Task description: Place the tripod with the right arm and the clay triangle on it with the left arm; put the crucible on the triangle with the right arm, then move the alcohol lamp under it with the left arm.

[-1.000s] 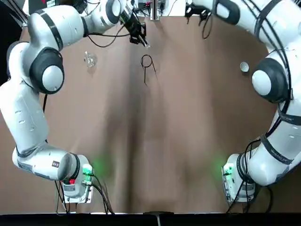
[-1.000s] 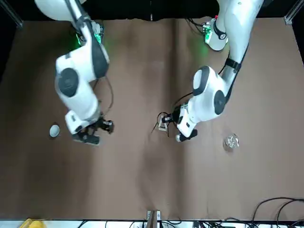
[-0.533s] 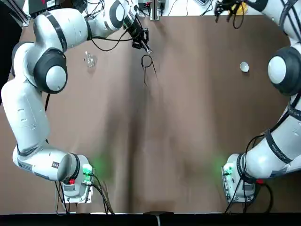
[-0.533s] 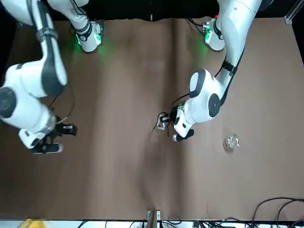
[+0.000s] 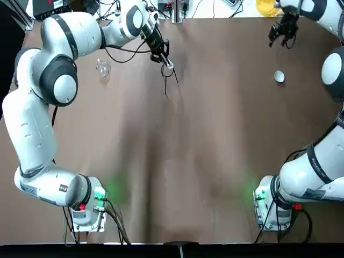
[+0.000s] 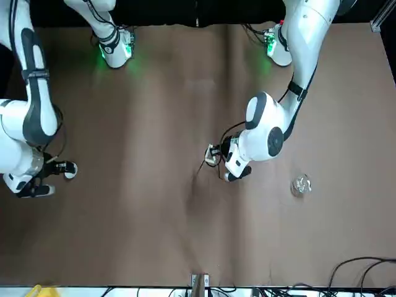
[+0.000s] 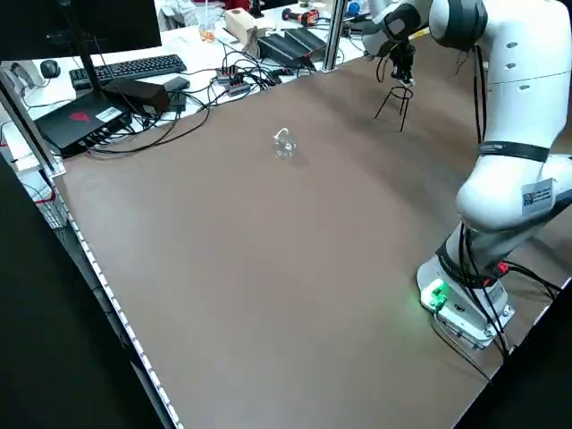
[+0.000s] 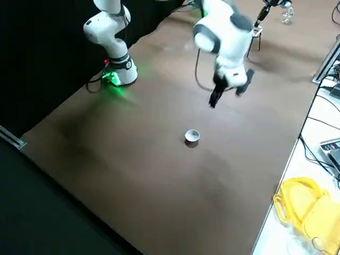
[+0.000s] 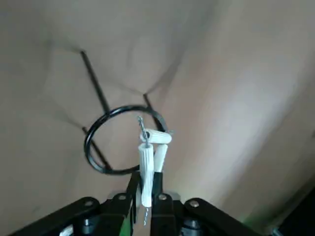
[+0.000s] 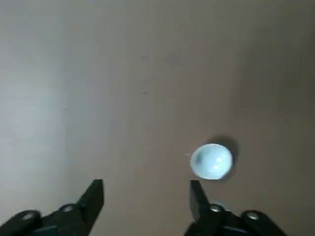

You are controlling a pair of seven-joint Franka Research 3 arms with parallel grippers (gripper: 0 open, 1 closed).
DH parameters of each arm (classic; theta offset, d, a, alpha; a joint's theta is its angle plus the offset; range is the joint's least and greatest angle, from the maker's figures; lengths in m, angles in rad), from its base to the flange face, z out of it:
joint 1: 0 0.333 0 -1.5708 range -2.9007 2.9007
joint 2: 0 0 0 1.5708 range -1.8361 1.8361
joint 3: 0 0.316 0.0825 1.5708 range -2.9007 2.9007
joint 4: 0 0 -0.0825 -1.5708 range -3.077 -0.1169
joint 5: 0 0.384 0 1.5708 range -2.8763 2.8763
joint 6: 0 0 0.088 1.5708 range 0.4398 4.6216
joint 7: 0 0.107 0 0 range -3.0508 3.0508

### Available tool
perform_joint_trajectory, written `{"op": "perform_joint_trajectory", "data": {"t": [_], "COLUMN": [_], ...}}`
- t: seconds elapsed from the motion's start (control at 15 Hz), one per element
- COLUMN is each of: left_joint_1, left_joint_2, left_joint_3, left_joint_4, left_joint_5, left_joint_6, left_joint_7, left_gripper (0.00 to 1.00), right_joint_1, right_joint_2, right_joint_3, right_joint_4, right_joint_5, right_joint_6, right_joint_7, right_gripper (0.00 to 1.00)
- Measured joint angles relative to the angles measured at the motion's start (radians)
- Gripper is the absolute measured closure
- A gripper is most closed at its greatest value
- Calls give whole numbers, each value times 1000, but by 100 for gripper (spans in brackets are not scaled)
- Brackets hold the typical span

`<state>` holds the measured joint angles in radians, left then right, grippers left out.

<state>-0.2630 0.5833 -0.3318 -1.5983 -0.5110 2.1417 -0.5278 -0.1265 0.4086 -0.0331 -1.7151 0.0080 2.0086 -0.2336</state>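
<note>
The tripod [image 5: 169, 76] stands at the far middle of the table, a black ring on thin legs. My left gripper [image 5: 163, 58] is shut on the clay triangle [image 9: 147, 157] and holds the white piece edge-on just above the tripod ring [image 9: 106, 142]. The alcohol lamp [image 5: 102, 68] sits to the left of the tripod, also seen as clear glass [image 6: 301, 185] in the front view. The crucible [image 5: 279, 76] rests at the far right. My right gripper [image 10: 145, 192] hovers open above the table close to the crucible [image 10: 211, 161], which lies beside one finger, not between the two.
Cables, a keyboard and boxes [image 7: 134, 85] crowd the bench beyond the table's far edge. A yellow object [image 8: 305, 204] lies off the table near the crucible's side. Both arm bases [image 5: 88, 207] stand at the near edge.
My right arm swung from the far middle out to the right and now hangs near the crucible. My left gripper carried the clay triangle a little nearer, over the tripod's ring.
</note>
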Motion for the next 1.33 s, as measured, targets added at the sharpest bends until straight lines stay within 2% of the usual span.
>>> {"op": "perform_joint_trajectory", "data": {"t": [0.07,0.27,0.6,0.73,1.2,1.27,1.33], "left_joint_1": [4,14,15,15,14,14,14], "left_joint_2": [0,0,0,0,12,14,14], "left_joint_3": [0,5,8,8,8,8,8], "left_joint_4": [0,0,0,0,-1,-1,-1], "left_joint_5": [0,0,2,11,18,18,18], "left_joint_6": [-31,-75,-81,-81,-76,-75,-74], "left_joint_7": [0,0,3,6,10,11,12], "left_gripper": [87,87,87,87,86,85,78], "right_joint_1": [-33,-95,-140,-161,-173,-174,-174], "right_joint_2": [2,46,158,185,207,210,213], "right_joint_3": [0,1,1,1,2,2,2], "right_joint_4": [-25,-58,-62,-61,-60,-61,-60], "right_joint_5": [0,0,1,2,4,4,5], "right_joint_6": [16,47,180,200,199,199,199], "right_joint_7": [-29,-57,-135,-154,-157,-157,-157], "right_gripper": [23,44,47,51,57,60,60]}}
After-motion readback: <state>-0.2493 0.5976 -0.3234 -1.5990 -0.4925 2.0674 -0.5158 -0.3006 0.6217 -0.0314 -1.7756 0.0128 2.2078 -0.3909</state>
